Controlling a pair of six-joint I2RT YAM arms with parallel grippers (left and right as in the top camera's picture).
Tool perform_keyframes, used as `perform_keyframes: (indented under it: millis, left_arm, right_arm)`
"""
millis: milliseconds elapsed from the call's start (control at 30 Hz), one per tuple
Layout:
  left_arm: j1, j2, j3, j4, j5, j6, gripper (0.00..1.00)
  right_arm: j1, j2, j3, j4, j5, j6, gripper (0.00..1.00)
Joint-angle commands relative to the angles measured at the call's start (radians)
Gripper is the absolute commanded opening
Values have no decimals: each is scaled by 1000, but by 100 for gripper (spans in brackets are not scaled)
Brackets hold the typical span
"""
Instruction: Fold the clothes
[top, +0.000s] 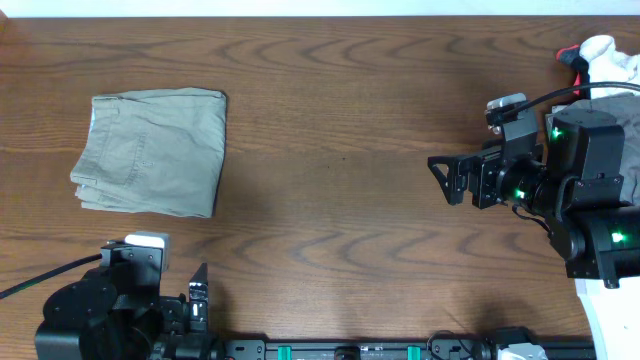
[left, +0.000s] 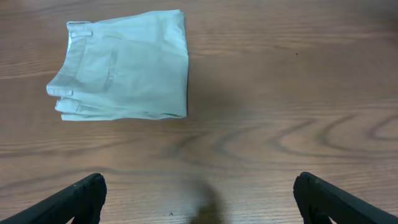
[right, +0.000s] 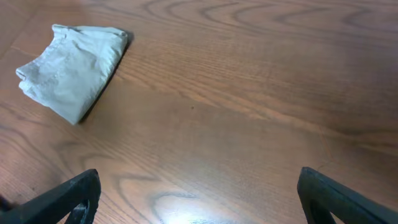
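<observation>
Folded shorts (top: 152, 152) lie at eleven o'clock from the left pincer (left: 199, 190) and ten o'clock from the right pincer (right: 199, 186), well apart from both. Both pincers stand wide apart and empty.

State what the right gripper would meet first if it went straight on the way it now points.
Probably bare brown wooden table: the open right gripper aims past the folded pale khaki-green cotton shorts, which lie off to its left.

Shorts (top: 150, 152): pale khaki-green, plain, no print. Table (top: 340, 120): mid-brown wood w/ dark swirly grain. Right arm (top: 585, 170): black, green LEDs. Cloth (top: 605, 55) by it: white w/ red bit.
</observation>
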Motion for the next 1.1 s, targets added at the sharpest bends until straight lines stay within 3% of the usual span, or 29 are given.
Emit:
perform_keyframes:
  millis: [0, 433, 567, 733, 1067]
  left_arm:
    - [-4, 0, -7, -3, -14, -13, 98]
    - [-4, 0, -7, 26, -22, 2, 98]
    - [-6, 0, -11, 125, -19, 43, 98]
    - [-4, -17, -51, 258, 80, 222, 98]
    - [0, -225, -421, 630, 113, 239, 98]
  right_arm:
    - [-5, 1, 8, -2, 4, -5, 99]
    - [-5, 1, 8, -2, 3, -4, 99]
    - [-5, 1, 8, -2, 4, -5, 99]
    - [-5, 1, 8, -2, 4, -5, 99]
    - [-5, 1, 8, -2, 3, -4, 99]
